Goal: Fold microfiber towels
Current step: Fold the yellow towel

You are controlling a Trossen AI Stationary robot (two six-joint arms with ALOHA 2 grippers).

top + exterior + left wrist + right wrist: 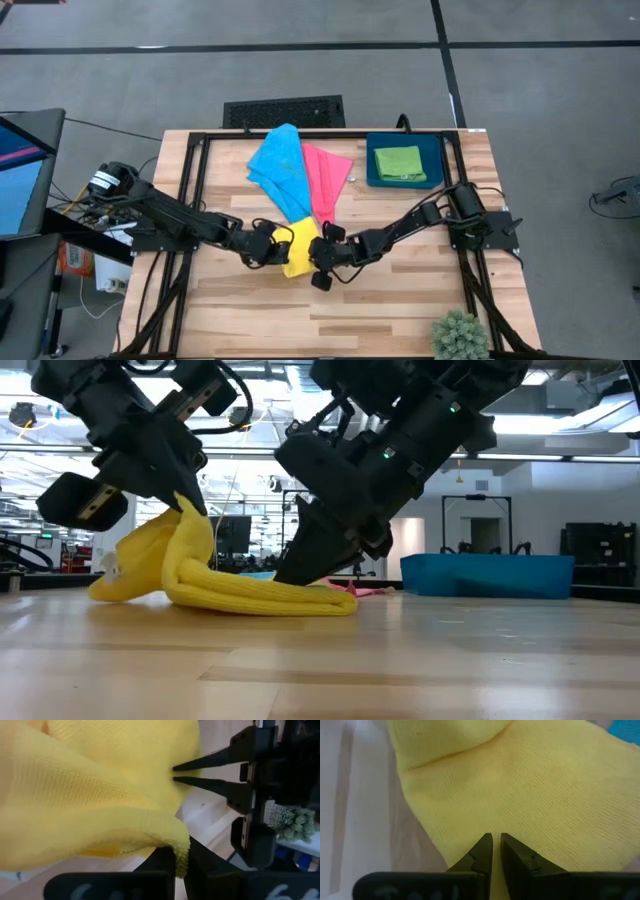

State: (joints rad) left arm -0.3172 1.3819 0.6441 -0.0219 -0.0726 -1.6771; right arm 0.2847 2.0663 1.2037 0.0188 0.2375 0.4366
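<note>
We see the yellow towel [301,247] bunched near the centre of the tabletop [400,310], with both grippers working on it. The left gripper [277,243] comes in from nine o'clock and is clamped tight on a raised edge of the yellow towel; in the left wrist view the hem sits pinched between its fingers [165,857]. The right gripper [318,256] comes in from three o'clock; its fingers [485,851] stand only a sliver apart, tips down at the yellow cloth, and we cannot tell whether any fabric is caught between them. In the low view the towel lies as a flat fold on the wood, lifted into a hump on the left gripper's side. The blue towel [277,167] and pink towel [326,175] lie spread towards twelve o'clock, overlapping. The green towel [399,163] sits folded in the dark blue tray [375,178] at about one o'clock.
</note>
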